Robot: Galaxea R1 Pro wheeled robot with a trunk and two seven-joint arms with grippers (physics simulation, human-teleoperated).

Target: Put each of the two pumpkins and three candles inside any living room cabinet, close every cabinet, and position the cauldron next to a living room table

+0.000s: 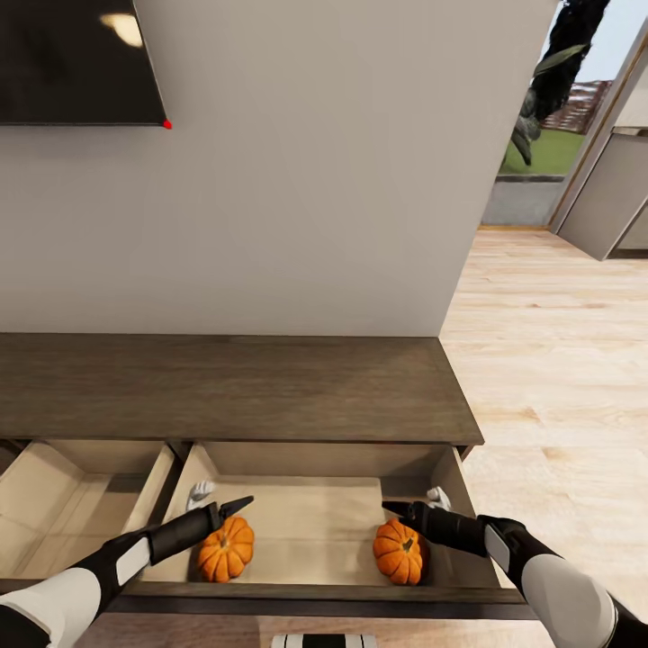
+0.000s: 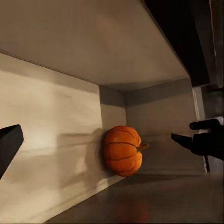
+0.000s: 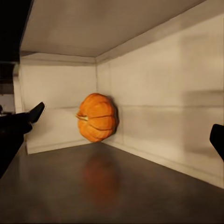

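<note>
Two drawers of the dark cabinet [image 1: 234,387] stand pulled out. In the right drawer [image 1: 297,513] lie both pumpkins: the left pumpkin [image 1: 226,548] just under the left gripper [image 1: 236,507], the right pumpkin [image 1: 399,551] just below the right gripper [image 1: 396,511]. Both grippers hover above the drawer with jaws spread, holding nothing. No writing is readable; a dark screen [image 1: 76,58] hangs on the wall

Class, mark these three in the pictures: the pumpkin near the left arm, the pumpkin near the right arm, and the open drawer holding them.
left pumpkin [image 1: 226,549], head view, ribbed top.
right pumpkin [image 1: 399,551], head view, ribbed top.
open drawer [image 1: 306,526], head view, bare beige floor.
</note>
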